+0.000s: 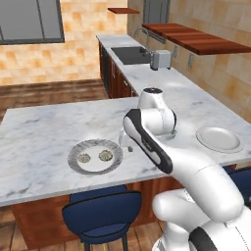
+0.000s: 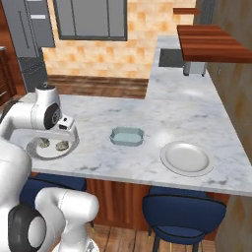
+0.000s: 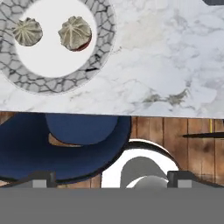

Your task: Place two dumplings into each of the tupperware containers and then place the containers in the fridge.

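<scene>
Two dumplings (image 3: 75, 33) are seen side by side on a crackle-rimmed plate (image 3: 103, 52) near the counter's (image 3: 175, 65) front edge. The gripper (image 3: 111, 180), jaws spread and empty, is poised just beyond that edge, presumably ahead of a first pick. A blue-green tupperware container (image 2: 127, 136) waits mid-counter

The 2 base views look forward and down from behind the arm, left and right, sharing the marble tabletop (image 1: 44, 137) and patterned plate (image 1: 73, 156). The hand view looks straight down, close, with that plate beyond the left one of the fingers (image 3: 40, 179), tabletop edge ahead.
</scene>
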